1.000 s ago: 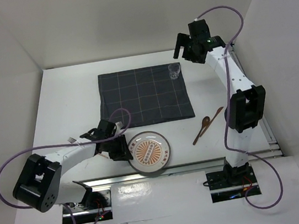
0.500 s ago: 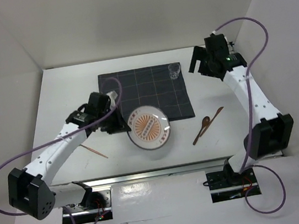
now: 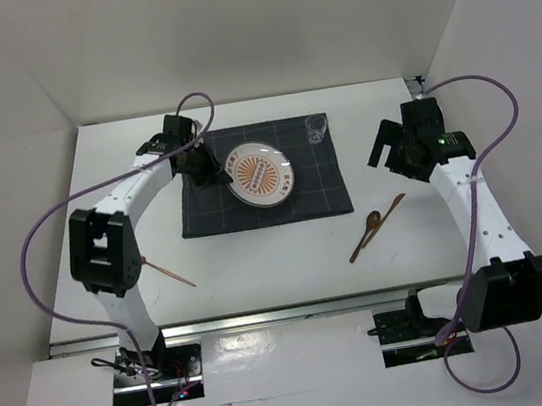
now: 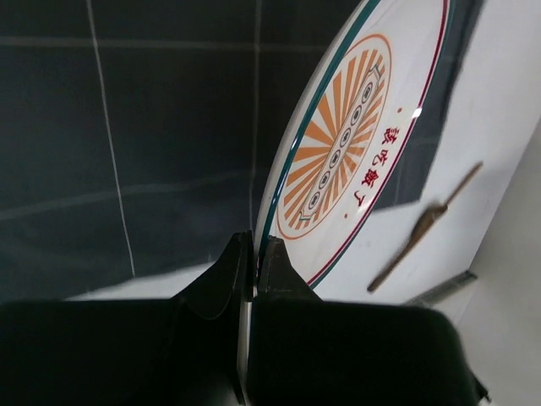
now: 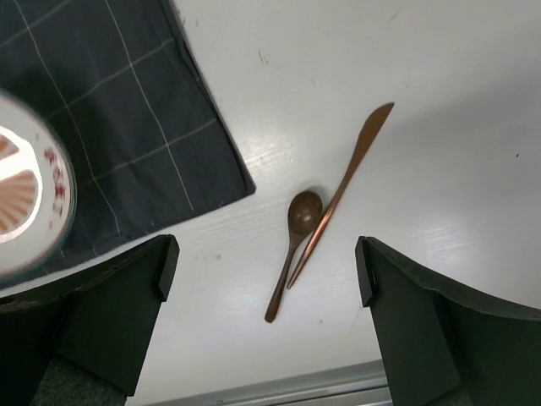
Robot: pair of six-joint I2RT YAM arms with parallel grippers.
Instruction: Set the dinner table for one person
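Left gripper (image 4: pixel 254 254) is clamped tight on the rim of the plate (image 4: pixel 355 152). The left wrist view shows this pinch. The top view adds placement: the plate sits at a tilt over the middle of the dark cloth (image 3: pixel 315 189), which lies on the white dinner table (image 3: pixel 260 265). A glass (image 3: pixel 316 128) stands upright on the cloth's far right corner, contents not discernible. Right gripper (image 5: pixel 264 271) gapes wide, holding nothing, above a touching spoon (image 5: pixel 289 254) and knife (image 5: pixel 338 199) on the bare table beside the cloth.
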